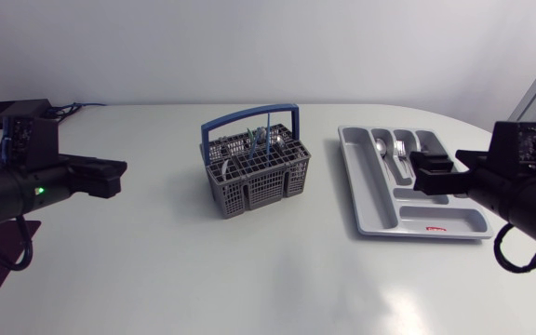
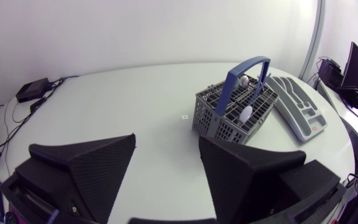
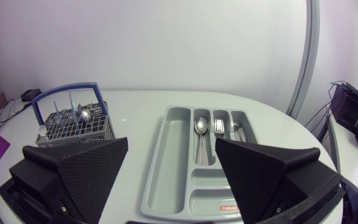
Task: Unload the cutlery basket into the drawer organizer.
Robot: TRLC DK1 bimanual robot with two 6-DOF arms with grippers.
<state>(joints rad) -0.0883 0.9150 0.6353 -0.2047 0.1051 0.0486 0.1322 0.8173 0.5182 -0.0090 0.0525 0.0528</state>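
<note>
A finger descending into the cutlery basket (image 1: 259, 191) could snag its blue handle (image 1: 249, 113) and tip or drag it, I judge. The basket stands mid-way along the surface (image 1: 156, 270) toward the far edge, well ahead of the left gripper's (image 1: 119, 177) wide, empty fingers (image 2: 86, 165). The right gripper (image 1: 422, 173), equally wide and empty, hangs by the drawer organizer (image 1: 368, 191) at the right edge.
</note>
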